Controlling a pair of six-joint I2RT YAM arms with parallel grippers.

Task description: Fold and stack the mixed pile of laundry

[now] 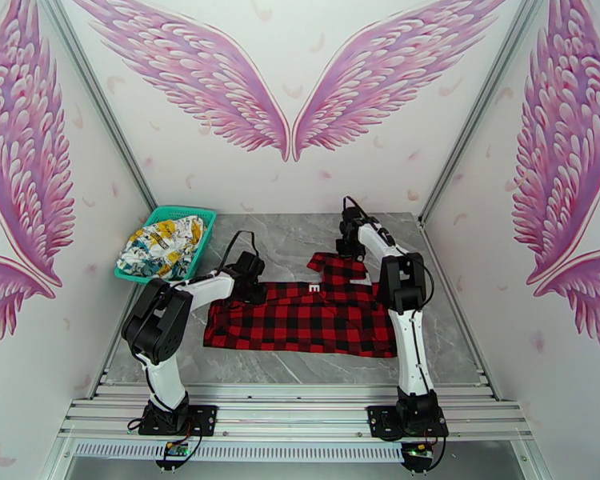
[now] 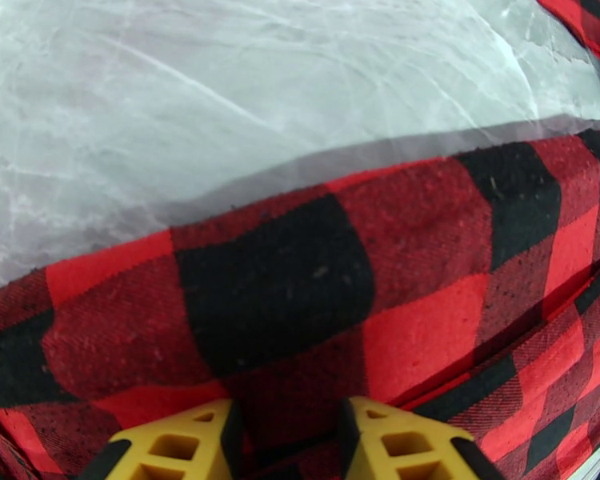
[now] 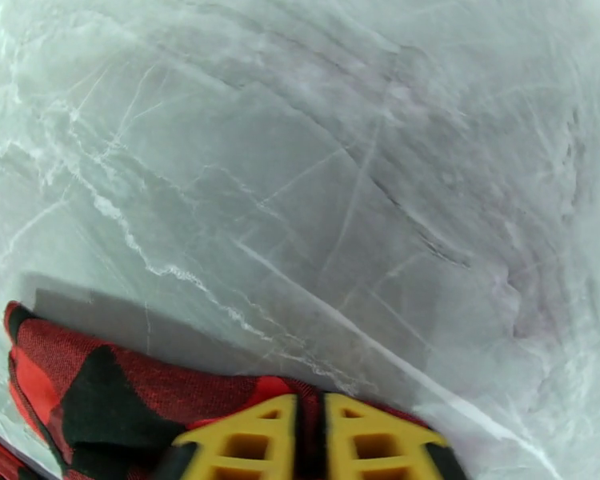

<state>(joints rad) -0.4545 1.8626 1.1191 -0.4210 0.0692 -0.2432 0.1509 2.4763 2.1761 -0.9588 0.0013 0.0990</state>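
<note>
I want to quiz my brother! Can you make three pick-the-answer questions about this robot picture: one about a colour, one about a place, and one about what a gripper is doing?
1. The plaid garment spread on the table is: A blue and white; B red and black; C green and yellow.
2. The white cartoon garment lies: A in the teal basket; B on the plaid garment; C over an arm.
3. The right gripper is: A wide open; B holding the basket; C shut on the plaid garment's edge.
Answers: B, its checks are red and black; A, it is heaped inside the basket; C, it pinches the cloth's edge.
</note>
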